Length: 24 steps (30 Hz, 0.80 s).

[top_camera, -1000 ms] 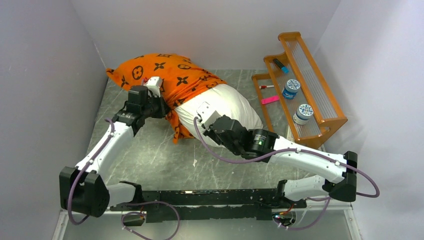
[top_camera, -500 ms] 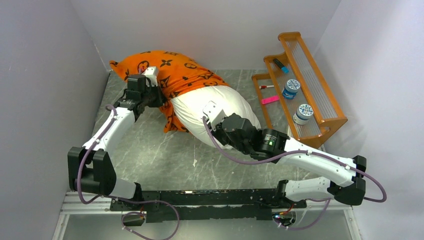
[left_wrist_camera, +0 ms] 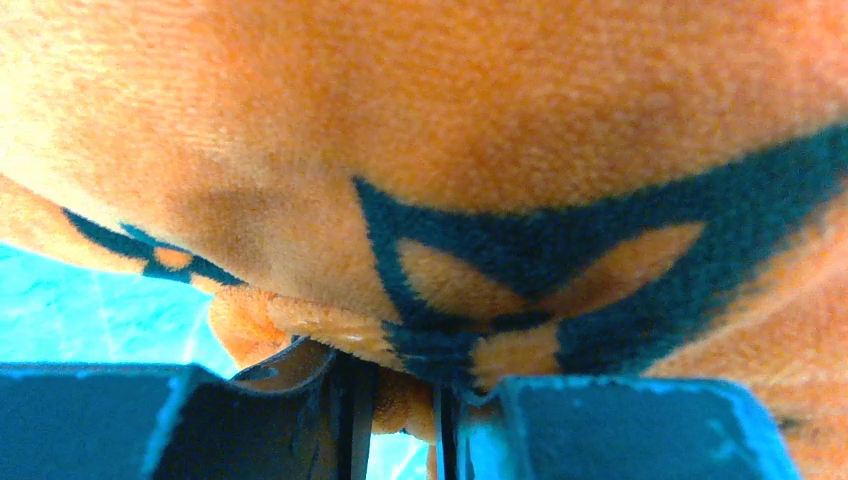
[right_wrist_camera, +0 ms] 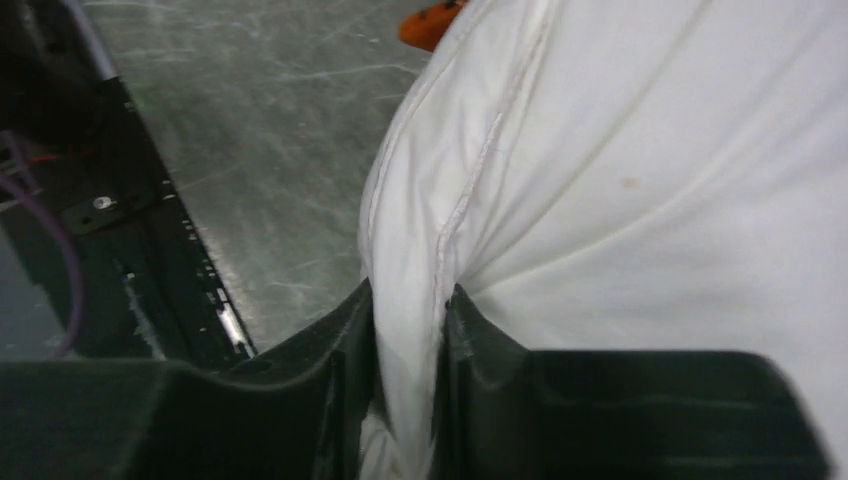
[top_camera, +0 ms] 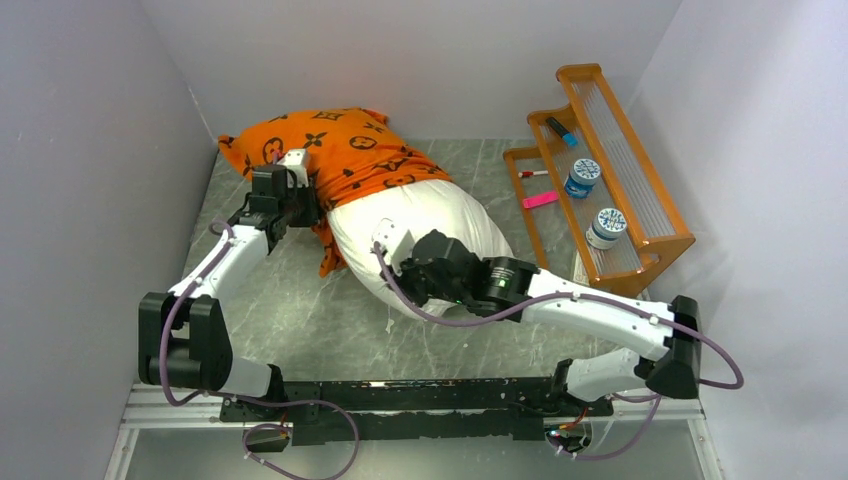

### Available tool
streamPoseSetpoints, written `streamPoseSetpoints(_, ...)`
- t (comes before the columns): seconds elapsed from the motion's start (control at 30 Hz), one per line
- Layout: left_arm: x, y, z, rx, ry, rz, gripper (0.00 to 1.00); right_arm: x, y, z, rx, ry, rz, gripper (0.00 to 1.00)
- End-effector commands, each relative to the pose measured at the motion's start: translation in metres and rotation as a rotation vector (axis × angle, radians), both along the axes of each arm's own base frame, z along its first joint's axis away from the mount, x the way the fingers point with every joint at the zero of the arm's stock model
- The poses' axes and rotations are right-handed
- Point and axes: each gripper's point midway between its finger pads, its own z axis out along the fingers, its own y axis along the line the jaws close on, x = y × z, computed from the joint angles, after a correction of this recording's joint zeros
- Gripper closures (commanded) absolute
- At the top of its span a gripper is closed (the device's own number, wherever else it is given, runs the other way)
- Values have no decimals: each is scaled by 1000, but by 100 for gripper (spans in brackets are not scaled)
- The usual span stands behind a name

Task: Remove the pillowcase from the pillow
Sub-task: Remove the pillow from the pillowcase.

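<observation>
The orange pillowcase (top_camera: 340,150) with dark motifs covers the far-left part of the white pillow (top_camera: 420,215), whose near-right half is bare. My left gripper (top_camera: 305,205) is opening on the pillowcase's ruffled open edge; in the left wrist view the orange fabric (left_wrist_camera: 450,150) fills the frame and a fold sits between the fingers (left_wrist_camera: 405,410). My right gripper (top_camera: 395,265) is opening on the pillow's near seam; in the right wrist view the white fabric (right_wrist_camera: 620,180) sits between the pads (right_wrist_camera: 405,400).
An orange wooden rack (top_camera: 600,170) stands at the right with two jars, a marker and a pink item. White walls close in the left, back and right. The black arm rail (top_camera: 400,395) runs along the near edge.
The left gripper has pulled the pillowcase edge back toward the far left, baring more white pillow. The right gripper has shifted left along the pillow, now letting go of it.
</observation>
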Motion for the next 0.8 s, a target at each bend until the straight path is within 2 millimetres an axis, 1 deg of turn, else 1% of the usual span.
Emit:
streamPoseSetpoints(0.0, 42, 62, 58, 143, -274, 227, 70, -46, 37, 34, 141, 160, 181, 61)
streamPoseSetpoints(0.03, 41, 63, 59, 147, -277, 231, 69, -46, 39, 38, 148, 164, 186, 55)
streamPoseSetpoints(0.13, 38, 68, 64, 164, -286, 249, 65, -42, 40, 53, 168, 152, 165, 43)
streamPoseSetpoints(0.27, 35, 70, 72, 175, -304, 254, 57, -24, 35, 69, 171, 132, 112, 28)
streamPoseSetpoints(0.37, 31, 74, 82, 192, -322, 264, 49, -3, 29, 78, 175, 127, 63, 23)
streamPoseSetpoints(0.47, 27, 76, 93, 206, -344, 270, 37, 22, 21, 82, 192, 142, 6, 19)
streamPoseSetpoints(0.6, 21, 79, 112, 218, -387, 284, 23, 57, 6, 86, 250, 163, -70, 9)
streamPoseSetpoints(0.67, 16, 79, 116, 228, -384, 281, 19, 77, -6, 88, 285, 170, -110, 6)
streamPoseSetpoints(0.77, 10, 78, 129, 234, -408, 275, 15, 103, -25, 89, 341, 196, -146, 5)
